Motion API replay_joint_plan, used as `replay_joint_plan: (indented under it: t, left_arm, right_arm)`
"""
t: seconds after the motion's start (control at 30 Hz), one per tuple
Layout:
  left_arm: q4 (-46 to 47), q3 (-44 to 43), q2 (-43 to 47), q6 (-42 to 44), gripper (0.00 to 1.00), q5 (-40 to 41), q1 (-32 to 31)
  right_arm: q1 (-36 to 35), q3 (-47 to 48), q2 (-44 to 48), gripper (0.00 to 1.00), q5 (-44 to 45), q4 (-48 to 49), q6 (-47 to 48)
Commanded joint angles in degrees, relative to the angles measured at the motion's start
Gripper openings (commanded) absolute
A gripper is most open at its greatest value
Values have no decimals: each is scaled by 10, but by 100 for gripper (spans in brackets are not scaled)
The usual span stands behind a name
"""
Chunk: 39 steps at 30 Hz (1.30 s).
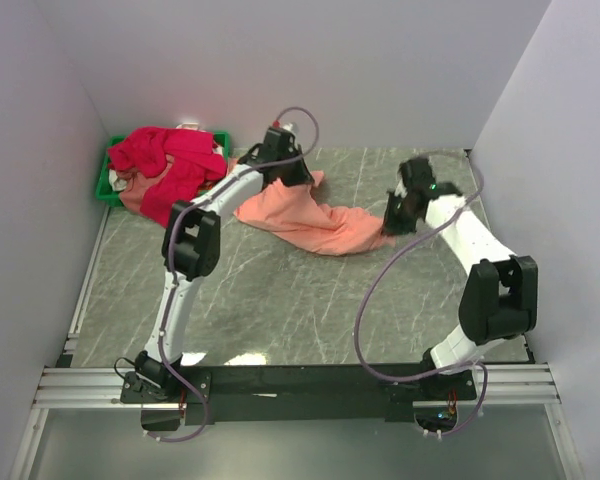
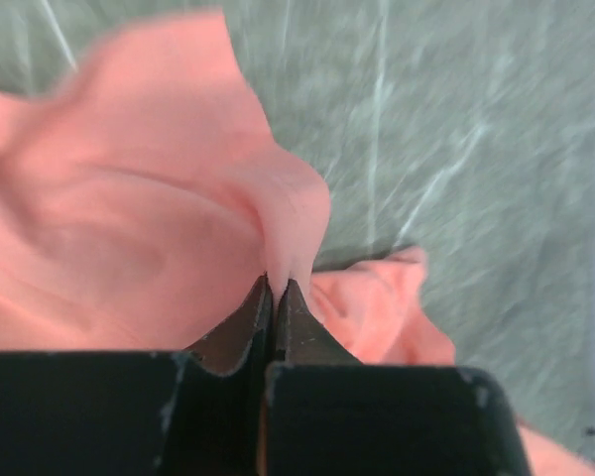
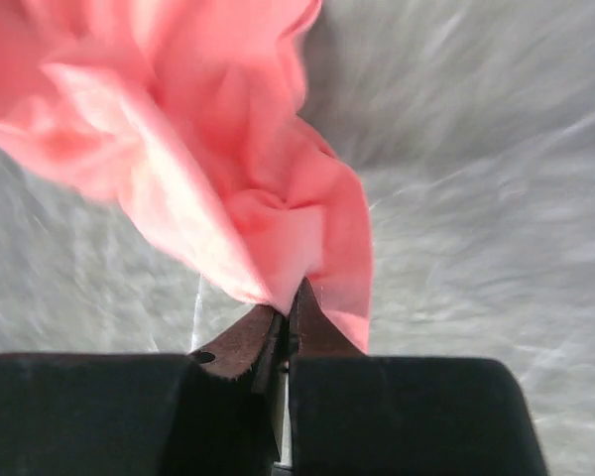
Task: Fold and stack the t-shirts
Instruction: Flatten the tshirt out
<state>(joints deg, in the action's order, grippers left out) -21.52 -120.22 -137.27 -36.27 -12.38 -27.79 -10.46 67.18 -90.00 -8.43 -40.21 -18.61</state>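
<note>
My left fingers (image 2: 274, 297) and right fingers (image 3: 284, 315) are both pressed together, each pinching 1 end of the salmon t-shirt (image 1: 310, 222). It lies bunched, long axis left-to-right across the far half of the desk (image 1: 280, 310), so I reckon pulling apart sideways comes next.

Green plastic bin (image 1: 104, 186) set at far left corner of table, against far wall; only parts of rim visible. Grey-green marbled tabletop (image 1: 280, 300) enclosed by plain pale walls (image 1: 380, 70) on left, far and right. Aluminium rail (image 1: 88, 280) run along left table edge. Aluminium frame (image 1: 80, 385) laid across near edge, black plate (image 1: 300, 380) mounted on it. Bright glare patch (image 1: 242, 357) seen on tabletop near plate.
</note>
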Motion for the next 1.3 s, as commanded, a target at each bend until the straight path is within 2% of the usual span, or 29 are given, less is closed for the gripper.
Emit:
replay_joint_plan:
  t: [0.0, 0.13, 0.17, 0.23, 0.3, 0.4, 0.43, 0.47, 0.5, 0.57, 0.63, 0.67, 0.7, 0.77, 0.8, 0.9, 0.93, 1.1, 1.27]
  left_arm:
    - [105, -24, 94, -66, 0, -42, 47]
    - [202, -9, 136, -121, 0, -97, 84]
    - [211, -3, 158, -129, 0, -105, 89]
    - [271, 35, 189, -127, 0, -114, 97]
    - [288, 94, 246, -105, 0, -104, 97]
    - [294, 185, 333, -86, 0, -91, 97]
    - [286, 255, 355, -82, 0, -83, 97]
    - [259, 291, 394, -78, 5, -69, 97]
    - [243, 362, 411, -76, 15, -63, 97]
    - [173, 429, 450, -74, 35, -41, 96]
    - [114, 516, 470, -77, 43, -18, 96]
    - [90, 540, 492, -78, 54, -6, 96]
    - [60, 587, 504, -76, 58, 9, 96]
    - [47, 625, 545, -78, 68, 19, 95]
    - [42, 646, 556, -75, 70, 30, 93]
    - [16, 642, 575, -64, 76, 54, 87]
    - [7, 635, 574, -61, 76, 56, 86]
    - [10, 587, 534, -62, 75, 69, 75]
    - [20, 523, 475, -58, 75, 93, 50]
  right_arm:
    - [46, 139, -24, 0, 77, -64, 15]
    - [81, 315, -70, 0, 112, -127, 23]
    - [81, 383, -86, 0, 122, -148, 29]
    - [82, 441, -91, 0, 137, -163, 36]
    - [81, 473, -79, 0, 138, -158, 42]
    - [82, 411, -28, 0, 124, -121, 44]
    - [80, 357, -14, 0, 114, -112, 45]
    - [78, 326, 8, 0, 102, -100, 45]
    - [76, 294, 17, 0, 99, -96, 45]
    - [63, 201, 32, 0, 99, -98, 49]
    - [50, 121, 34, 0, 117, -108, 47]
    - [38, 98, 34, 0, 124, -116, 43]
    - [33, 76, 33, 2, 124, -121, 40]
    - [26, 30, 35, 15, 119, -132, 34]
    - [25, 18, 38, 30, 116, -133, 32]
    - [25, -2, 49, 48, 97, -134, 31]
    - [25, 1, 50, 50, 90, -133, 31]
    - [26, 15, 43, 56, 75, -126, 13]
    - [68, -7, 26, 56, 55, -94, -21]
